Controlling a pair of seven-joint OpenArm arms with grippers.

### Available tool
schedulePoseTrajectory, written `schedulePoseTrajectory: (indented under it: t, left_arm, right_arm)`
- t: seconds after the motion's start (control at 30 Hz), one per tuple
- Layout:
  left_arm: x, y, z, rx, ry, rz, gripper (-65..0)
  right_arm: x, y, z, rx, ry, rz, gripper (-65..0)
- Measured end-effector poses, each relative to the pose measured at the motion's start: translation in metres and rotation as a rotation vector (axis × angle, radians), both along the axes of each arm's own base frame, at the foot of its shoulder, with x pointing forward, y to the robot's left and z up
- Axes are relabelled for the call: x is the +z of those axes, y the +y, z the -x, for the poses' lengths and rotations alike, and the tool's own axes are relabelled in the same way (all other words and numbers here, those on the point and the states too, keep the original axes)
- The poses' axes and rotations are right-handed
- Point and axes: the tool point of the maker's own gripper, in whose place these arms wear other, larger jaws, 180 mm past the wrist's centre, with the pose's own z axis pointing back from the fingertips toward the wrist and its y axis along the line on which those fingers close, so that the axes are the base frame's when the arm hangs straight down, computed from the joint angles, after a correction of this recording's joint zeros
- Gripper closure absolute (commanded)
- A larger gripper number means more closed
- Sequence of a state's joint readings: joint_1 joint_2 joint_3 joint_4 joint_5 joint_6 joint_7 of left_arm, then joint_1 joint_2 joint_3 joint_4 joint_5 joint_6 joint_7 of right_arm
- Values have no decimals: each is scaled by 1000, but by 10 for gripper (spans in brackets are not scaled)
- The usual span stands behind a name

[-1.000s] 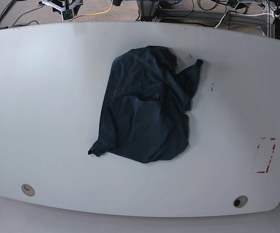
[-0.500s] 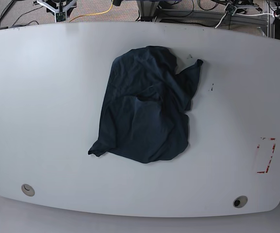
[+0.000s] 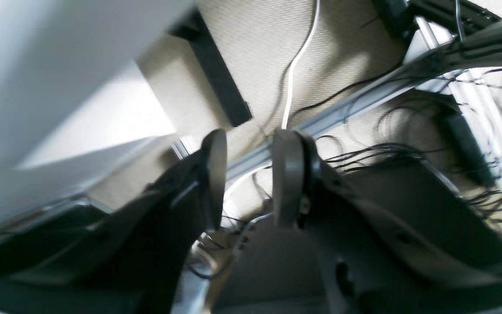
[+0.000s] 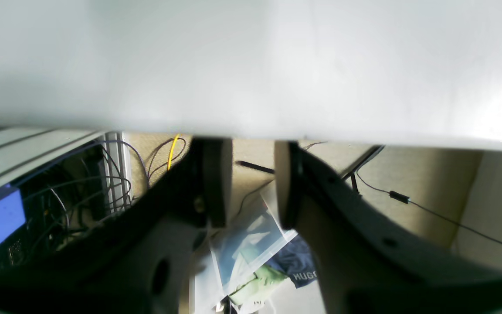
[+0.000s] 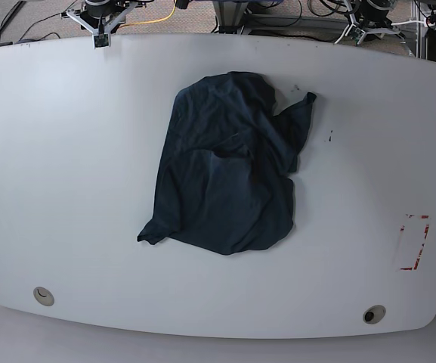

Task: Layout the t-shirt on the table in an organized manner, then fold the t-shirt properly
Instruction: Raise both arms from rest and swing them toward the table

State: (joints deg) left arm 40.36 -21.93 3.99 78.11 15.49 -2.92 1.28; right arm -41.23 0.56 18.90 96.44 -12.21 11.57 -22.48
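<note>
Presently catalogued: one dark navy-blue, short-sleeved cotton t-shirt (image 5: 227,172), lying crumpled in a wrinkled heap near the middle of the large white smooth tabletop (image 5: 66,166), nearer its far edge, one corner stretched out towards the far right. A red tape rectangle (image 5: 412,242) is marked well apart, near the right edge.

Change noted: against the earlier base views, both arms are seen further in at the far edge, the right gripper (image 4: 251,183) by the far-left corner, the left gripper (image 3: 251,174) at the far right. The garment's outline is unaltered.

Jaws: on both grippers they are seen apart, with nothing between them; neither is over the cloth.

Judgement: an approach is under way; laying out has not begun.
</note>
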Motion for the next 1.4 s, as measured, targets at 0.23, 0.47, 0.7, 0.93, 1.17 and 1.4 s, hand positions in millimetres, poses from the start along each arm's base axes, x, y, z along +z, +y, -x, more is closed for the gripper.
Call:
schedulePoseTrajectory:
  t: [0.23,0.47,0.7,0.93,1.17,1.4]
  left_arm:
    - [-15,-26,-10,-3,8,59,-160]
    - [-4,22,-10,33,-3,-105,-161]
    - [-7,3,-10,18,-10,-70,-162]
    - [-8,6,2,17,13,-78,-161]
    - [-7,3,26,9,51,-75,-160]
    - [6,-20,35,1,24,-26,-161]
  right_arm:
    - [-29,4,0,-27,84,-23,-165]
    - [-30,11,-1,-23,80,-43,-163]
    - [-29,11,0,-17,70,-42,-163]
    - [-27,11,3,-13,69,-39,-163]
    - [-27,10,19,-12,98,-37,-163]
    - [-17,11,25,-2,76,-34,-163]
